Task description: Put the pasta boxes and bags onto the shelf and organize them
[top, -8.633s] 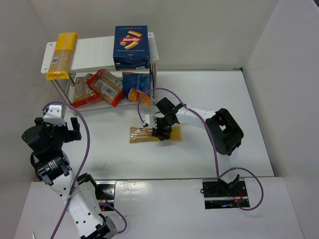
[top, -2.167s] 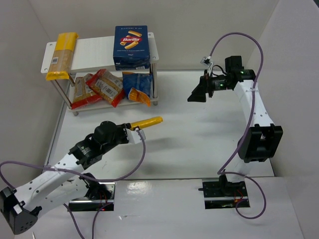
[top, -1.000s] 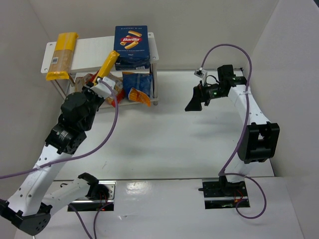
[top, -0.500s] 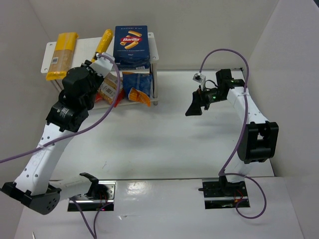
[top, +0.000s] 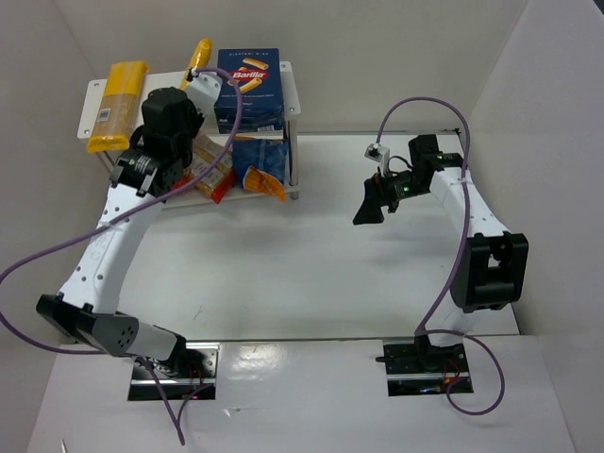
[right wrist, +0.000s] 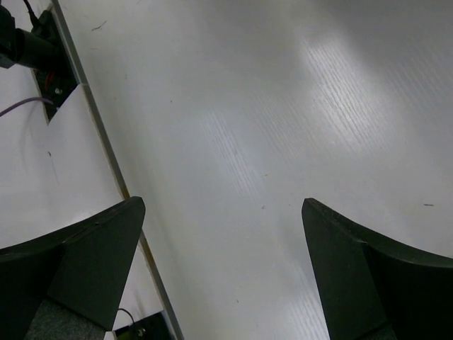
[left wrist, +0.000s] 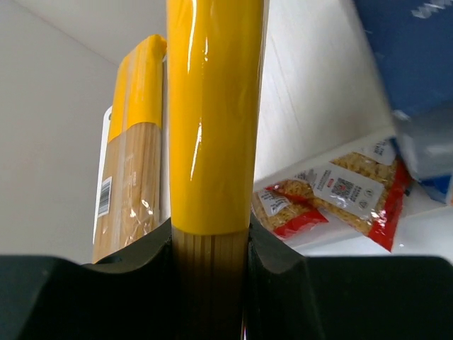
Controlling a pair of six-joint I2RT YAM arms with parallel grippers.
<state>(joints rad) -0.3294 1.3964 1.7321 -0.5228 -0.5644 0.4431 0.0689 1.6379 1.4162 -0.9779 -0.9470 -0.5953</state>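
Observation:
My left gripper [top: 202, 83] [left wrist: 210, 241] is shut on a long yellow spaghetti bag [top: 199, 53] [left wrist: 212, 120], held lengthwise above the top board of the white shelf [top: 163, 78] [left wrist: 304, 92]. Another yellow spaghetti bag [top: 118, 104] [left wrist: 134, 163] lies at the board's left end. The dark blue Barilla box [top: 249, 87] [left wrist: 417, 49] stands at its right end. Red-orange bags [top: 215, 175] [left wrist: 340, 191] and a blue bag [top: 260, 165] lie on the lower tier. My right gripper [top: 368, 209] [right wrist: 223, 212] hangs open over the bare table, far right of the shelf.
White walls close in the table on the left, back and right. The left arm's purple cable [top: 57, 255] loops over the table's left side. The arms' base plates [top: 425, 368] sit at the near edge.
My left arm has lifted the spaghetti bag from in front of the shelf's lower tier up over the top board. The right gripper has moved higher and opened fully.

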